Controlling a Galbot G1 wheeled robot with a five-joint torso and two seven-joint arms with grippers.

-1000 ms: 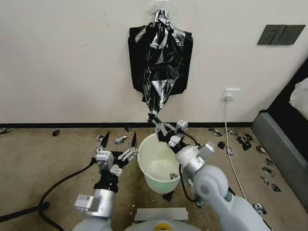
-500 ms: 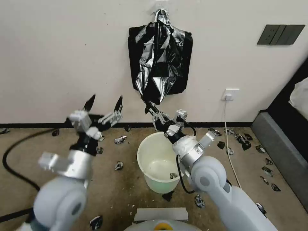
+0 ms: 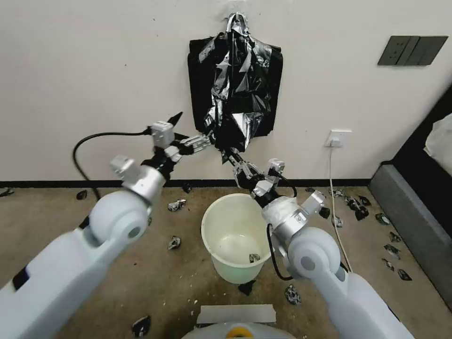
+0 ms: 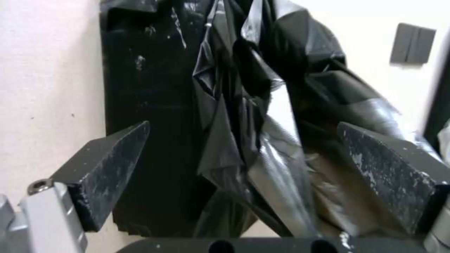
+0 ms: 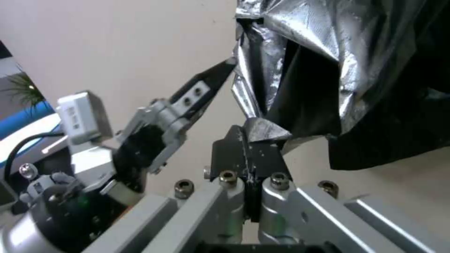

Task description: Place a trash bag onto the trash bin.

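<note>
Clamped in the right gripper (image 3: 230, 156) is the lowest tip of the trash bag (image 3: 238, 101), hung on the wall above the trash bin (image 3: 234, 238); the left gripper (image 3: 193, 129), spread wide, is held against its left side.

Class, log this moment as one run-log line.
right gripper: shut on trash bag bottom tip | left gripper: open at bag's lower edge | trash bin: unlined, below

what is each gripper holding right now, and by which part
The right gripper is shut on the bottom tip of the bag. The left gripper is open beside the bag, holding nothing.
</note>
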